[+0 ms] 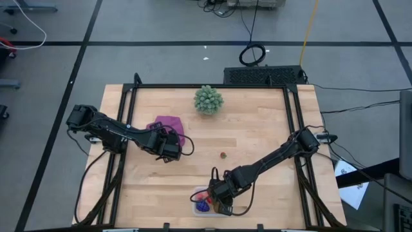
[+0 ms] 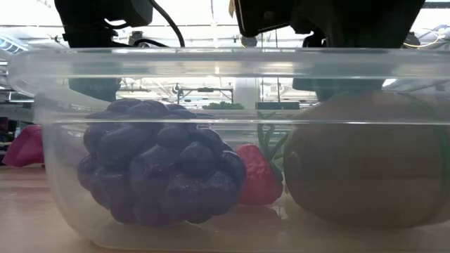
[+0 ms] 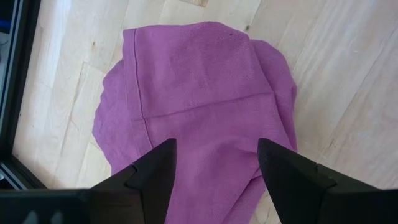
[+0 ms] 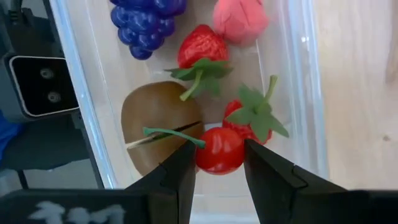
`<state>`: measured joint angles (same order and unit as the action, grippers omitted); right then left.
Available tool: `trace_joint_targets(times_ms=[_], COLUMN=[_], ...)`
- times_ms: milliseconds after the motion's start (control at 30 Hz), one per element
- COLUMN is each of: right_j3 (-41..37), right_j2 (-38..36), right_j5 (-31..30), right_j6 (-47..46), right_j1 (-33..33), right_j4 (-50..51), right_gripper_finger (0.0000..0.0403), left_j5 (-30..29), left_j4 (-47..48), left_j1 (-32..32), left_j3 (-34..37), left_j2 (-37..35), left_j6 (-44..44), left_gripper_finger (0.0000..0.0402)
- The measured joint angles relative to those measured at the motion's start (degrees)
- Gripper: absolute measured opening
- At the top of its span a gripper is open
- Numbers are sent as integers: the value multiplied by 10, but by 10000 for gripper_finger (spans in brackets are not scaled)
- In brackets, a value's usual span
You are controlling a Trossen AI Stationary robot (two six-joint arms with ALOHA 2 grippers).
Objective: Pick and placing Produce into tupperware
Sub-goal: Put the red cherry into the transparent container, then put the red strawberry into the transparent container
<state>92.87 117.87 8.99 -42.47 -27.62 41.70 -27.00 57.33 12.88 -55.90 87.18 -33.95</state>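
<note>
low and right wrist views share the tupperware point(image 2: 225, 63) close up.

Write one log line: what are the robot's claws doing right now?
right claw: shut on red cherry, inside tupperware | left claw: open over purple cloth | loose berry: on table

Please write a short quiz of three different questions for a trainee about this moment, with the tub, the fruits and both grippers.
1. True or false: the right gripper is over the tupperware with a red cherry between its fingers.
2. Which thing lies under the left gripper? A) the green bushy ball B) the purple cloth C) the grape cluster
3. Fill in: one small red fruit is not in the tub; it lies on the ______.

Key:
1. True; the kiwi and strawberries lie in the tub below it.
2. B; its fingers stand open above the cloth.
3. table, near its middle.
</note>
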Motion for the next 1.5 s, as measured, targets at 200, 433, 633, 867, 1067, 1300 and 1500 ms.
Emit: trace_joint_targets(times_ms=[200,433,633,867,1067,1300,1500], right_j3=[0,0,0,0,0,0,0], right_j2=[-1,-1,-1,-1,-1,-1,-2], right_j5=[2,18,48,48,45,47,48], right_j6=[14,12,-1,22,40,55,58], right_j1=[0,7,16,16,16,16,16], right_j4=[1,-6,-8,-8,-9,-44,-51], right_gripper_finger=[118,118,118,118,118,129,151], left_j5=[0,0,0,-1,-1,-1,-1], left_j4=[-1,-1,-1,-1,-1,-1,-1], left_j1=[0,0,0,0,0,0,0], left_j3=[0,0,0,0,0,0,0], left_j2=[0,0,0,0,0,0,0], left_j6=[2,2,2,2,1,0,-2], left_gripper_finger=[230,230,230,230,230,230,230])
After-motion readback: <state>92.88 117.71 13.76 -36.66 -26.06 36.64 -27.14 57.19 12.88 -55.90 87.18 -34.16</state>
